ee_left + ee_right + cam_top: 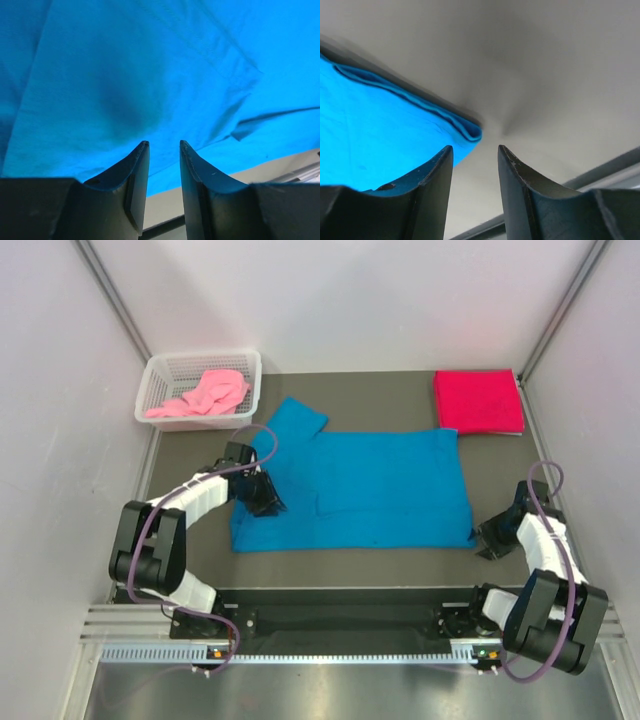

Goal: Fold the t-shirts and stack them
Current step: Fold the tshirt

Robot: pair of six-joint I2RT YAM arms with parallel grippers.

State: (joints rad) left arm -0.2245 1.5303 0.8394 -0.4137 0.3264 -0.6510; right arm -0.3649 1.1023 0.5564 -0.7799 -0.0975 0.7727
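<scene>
A bright blue t-shirt lies spread across the middle of the mat, one sleeve pointing to the far left. My left gripper sits low over its near left part, open, with only blue cloth ahead of the empty jaws. My right gripper rests just off the shirt's near right corner, open, with nothing between the fingers. A crimson t-shirt lies folded at the far right. A light pink t-shirt is crumpled in the basket.
The white mesh basket stands at the far left corner. Pale walls close in the left, right and back sides. A metal rail with both arm bases runs along the near edge. Bare mat shows between shirt and rail.
</scene>
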